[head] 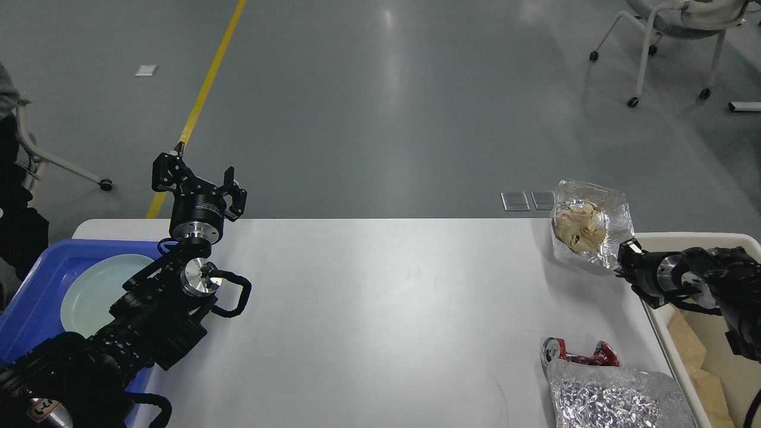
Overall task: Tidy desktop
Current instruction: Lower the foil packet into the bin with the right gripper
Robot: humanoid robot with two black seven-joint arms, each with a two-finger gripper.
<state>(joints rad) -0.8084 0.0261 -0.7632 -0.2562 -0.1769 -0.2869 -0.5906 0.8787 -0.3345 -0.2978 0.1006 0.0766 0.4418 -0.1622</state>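
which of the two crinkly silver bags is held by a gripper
The clear silver-backed bag with a crumpled tan wad, pinched at its lower corner by the right gripper. The other silver foil bag beside a crushed red can lies untouched on the white desktop.

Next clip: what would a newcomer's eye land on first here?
Probably the crinkled clear bag with beige crumpled paper inside, held up at the far right of the desktop by the right end effector, beside the cream bin. Then the left end effector, open and raised by the blue tray, and the silver foil bag at the near right edge.
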